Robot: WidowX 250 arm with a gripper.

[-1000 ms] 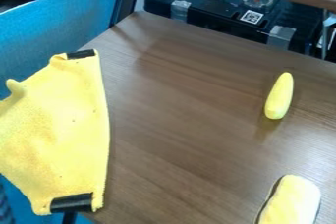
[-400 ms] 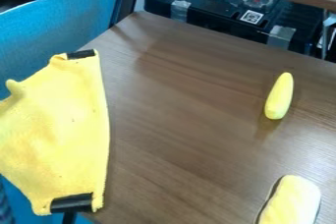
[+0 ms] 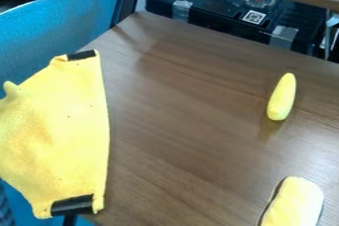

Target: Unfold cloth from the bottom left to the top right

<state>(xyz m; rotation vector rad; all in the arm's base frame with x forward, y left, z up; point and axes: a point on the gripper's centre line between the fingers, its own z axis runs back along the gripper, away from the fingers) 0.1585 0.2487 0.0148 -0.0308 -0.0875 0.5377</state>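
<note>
Cloth (image 3: 66,141) fuzzy, yellow; black strips (image 3: 73,204) at two corners; wood-grained table (image 3: 179,106).

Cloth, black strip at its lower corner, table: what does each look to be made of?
The cloth seems to be microfiber or terry: matte, with a fuzzy edge. The strip is probably tape: flat, smooth, faintly shiny. The table has brown wood grain and a soft sheen; veneer or laminate, I can't tell.

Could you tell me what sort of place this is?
Probably a robotics lab or workshop: a wooden table with a taped yellow cloth, beside black equipment bearing a printed code.
</note>
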